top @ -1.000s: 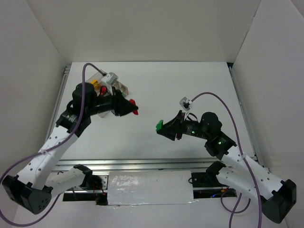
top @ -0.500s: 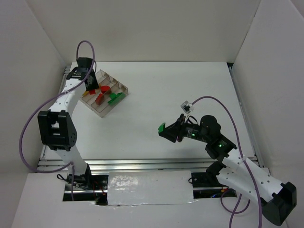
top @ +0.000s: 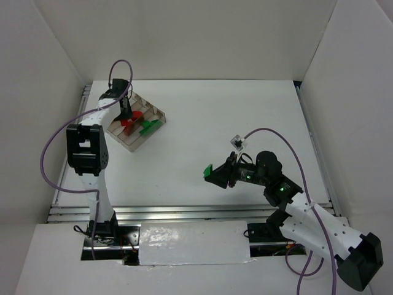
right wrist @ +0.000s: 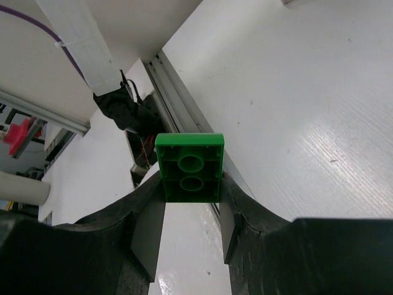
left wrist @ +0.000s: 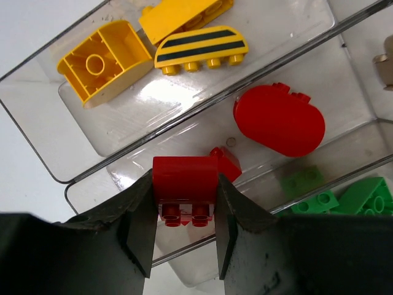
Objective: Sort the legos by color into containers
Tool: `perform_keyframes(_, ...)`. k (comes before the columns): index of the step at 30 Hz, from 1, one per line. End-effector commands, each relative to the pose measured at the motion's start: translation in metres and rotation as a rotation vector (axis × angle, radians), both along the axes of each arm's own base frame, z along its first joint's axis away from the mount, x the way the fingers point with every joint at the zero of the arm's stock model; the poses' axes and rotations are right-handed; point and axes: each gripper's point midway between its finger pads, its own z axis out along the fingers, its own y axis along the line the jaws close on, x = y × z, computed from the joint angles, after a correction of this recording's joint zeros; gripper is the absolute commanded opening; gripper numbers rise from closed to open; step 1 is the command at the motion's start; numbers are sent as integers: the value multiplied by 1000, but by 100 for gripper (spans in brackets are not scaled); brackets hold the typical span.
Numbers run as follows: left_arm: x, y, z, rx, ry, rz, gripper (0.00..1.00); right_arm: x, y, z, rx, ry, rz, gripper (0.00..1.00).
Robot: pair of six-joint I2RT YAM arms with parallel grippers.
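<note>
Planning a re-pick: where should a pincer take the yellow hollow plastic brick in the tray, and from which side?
Probably from above: the yellow hollow plastic brick lies open side up, so pinch its two straight outer walls; its curved end would likely slip.

Left pincer, right pincer: both clamped.

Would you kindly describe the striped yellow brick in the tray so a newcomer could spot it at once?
Find the clear three-compartment tray at the far left of the overhead view. In its end compartment, which holds only yellow pieces, the striped yellow brick lies beside a hollow yellow brick. It alone bears dark stripes.
</note>
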Motion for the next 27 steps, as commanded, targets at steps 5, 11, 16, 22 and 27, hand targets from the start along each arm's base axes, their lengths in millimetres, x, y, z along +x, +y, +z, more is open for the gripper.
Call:
perform_keyframes(5, 9, -1, 28, -21, -119, 14, 56, 2, 12, 10, 39, -7, 47, 0)
perform_keyframes(11, 4, -1, 28, -31, -112, 38, 94, 10, 20, 13, 27, 12, 45, 0)
perform_keyframes(16, -10, 1, 76, -51, -169, 101, 97, 35, 38, -1, -66, 103, -20, 0)
perform_keyframes(22, -69, -7, 168, -168, -303, 192, 99, 115, 96, 10, -137, 270, -192, 1)
perform_keyframes(27, -134, -29, 183, -285, -363, 99, 100, 175, 153, -13, -104, 442, -296, 0)
